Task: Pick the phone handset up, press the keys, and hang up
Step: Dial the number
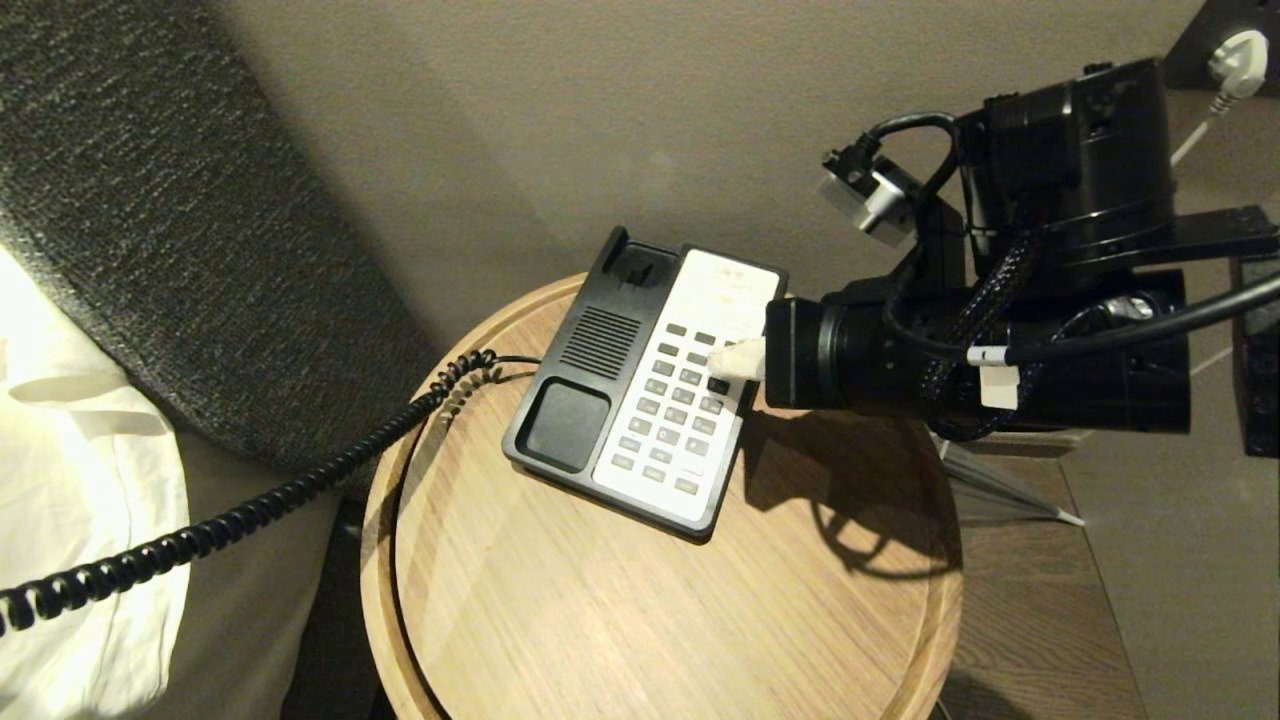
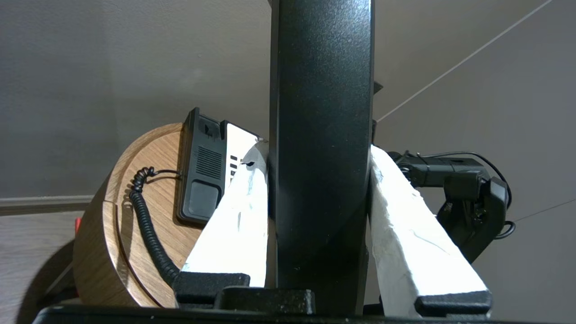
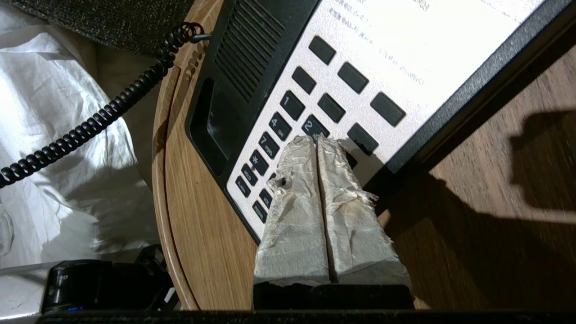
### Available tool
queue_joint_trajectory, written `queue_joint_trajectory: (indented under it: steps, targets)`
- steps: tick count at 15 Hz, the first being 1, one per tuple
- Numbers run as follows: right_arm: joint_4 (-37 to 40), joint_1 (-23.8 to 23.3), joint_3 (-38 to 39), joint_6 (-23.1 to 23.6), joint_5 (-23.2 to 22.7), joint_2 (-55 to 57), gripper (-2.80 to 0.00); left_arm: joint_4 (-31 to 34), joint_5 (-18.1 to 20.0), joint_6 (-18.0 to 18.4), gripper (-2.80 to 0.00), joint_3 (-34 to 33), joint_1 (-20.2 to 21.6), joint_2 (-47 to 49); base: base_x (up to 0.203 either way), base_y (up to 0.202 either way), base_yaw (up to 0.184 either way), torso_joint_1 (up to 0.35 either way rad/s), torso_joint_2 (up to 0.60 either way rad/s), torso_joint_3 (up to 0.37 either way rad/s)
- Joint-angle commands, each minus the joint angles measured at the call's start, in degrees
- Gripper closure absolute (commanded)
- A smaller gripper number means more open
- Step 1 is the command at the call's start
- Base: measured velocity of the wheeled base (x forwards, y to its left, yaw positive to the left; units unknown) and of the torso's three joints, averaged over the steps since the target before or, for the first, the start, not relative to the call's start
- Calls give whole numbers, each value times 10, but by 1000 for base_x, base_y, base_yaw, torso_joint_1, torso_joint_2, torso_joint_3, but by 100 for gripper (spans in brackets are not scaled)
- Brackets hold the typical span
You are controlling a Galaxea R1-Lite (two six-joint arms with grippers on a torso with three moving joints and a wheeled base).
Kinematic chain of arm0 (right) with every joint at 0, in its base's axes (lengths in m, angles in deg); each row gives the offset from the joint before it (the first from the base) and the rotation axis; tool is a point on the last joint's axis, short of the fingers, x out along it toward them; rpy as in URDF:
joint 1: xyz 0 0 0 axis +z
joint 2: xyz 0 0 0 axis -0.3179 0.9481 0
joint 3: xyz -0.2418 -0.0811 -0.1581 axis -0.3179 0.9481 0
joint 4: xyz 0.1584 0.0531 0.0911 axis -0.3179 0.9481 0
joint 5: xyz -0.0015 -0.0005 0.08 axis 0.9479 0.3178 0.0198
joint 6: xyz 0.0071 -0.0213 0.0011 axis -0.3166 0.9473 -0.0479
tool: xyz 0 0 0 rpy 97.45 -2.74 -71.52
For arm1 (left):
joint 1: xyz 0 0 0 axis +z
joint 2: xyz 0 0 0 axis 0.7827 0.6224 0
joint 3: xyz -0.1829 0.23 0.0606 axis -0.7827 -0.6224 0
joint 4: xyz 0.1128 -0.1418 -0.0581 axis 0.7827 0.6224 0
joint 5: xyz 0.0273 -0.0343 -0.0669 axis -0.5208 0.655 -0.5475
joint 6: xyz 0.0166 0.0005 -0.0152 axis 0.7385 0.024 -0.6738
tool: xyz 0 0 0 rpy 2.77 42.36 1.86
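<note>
The phone handset [image 2: 319, 112] stands as a black bar between the white-wrapped fingers [image 2: 234, 216] of my left gripper [image 2: 317, 148], which is shut on it, held off to the side of the table; neither shows in the head view. Its coiled cord [image 1: 250, 515] runs from the phone base [image 1: 575, 420] off the table's left side. The base lies on the round wooden table [image 1: 650, 620] with its cradle empty. My right gripper [image 1: 725, 360] is shut, its wrapped tips [image 3: 316, 139] together just above the keys [image 3: 292, 104] next to the "2" key.
A white bed sheet [image 1: 60, 480] and a dark padded headboard [image 1: 150, 200] lie left of the table. A white plug [image 1: 1240, 50] sits on the wall at the far right. The table has a raised rim [image 1: 378, 560] and bare wood in front of the phone.
</note>
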Motion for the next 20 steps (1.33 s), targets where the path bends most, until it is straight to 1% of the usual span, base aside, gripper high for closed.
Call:
queue_joint_trajectory:
  steps: [1, 8, 20]
  targets:
    - [2, 0, 5, -1, 0, -11, 0, 1, 1, 0, 0, 2, 0, 0, 0, 0, 0, 0, 0, 0]
    - [-4, 0, 22, -1, 0, 1, 0, 0, 0, 0, 0, -2, 0, -2, 0, 0, 0, 0, 0, 0]
    - [-6, -1, 21, -1, 0, 22, 0, 0, 1, 0, 0, -6, 0, -5, 0, 0, 0, 0, 0, 0]
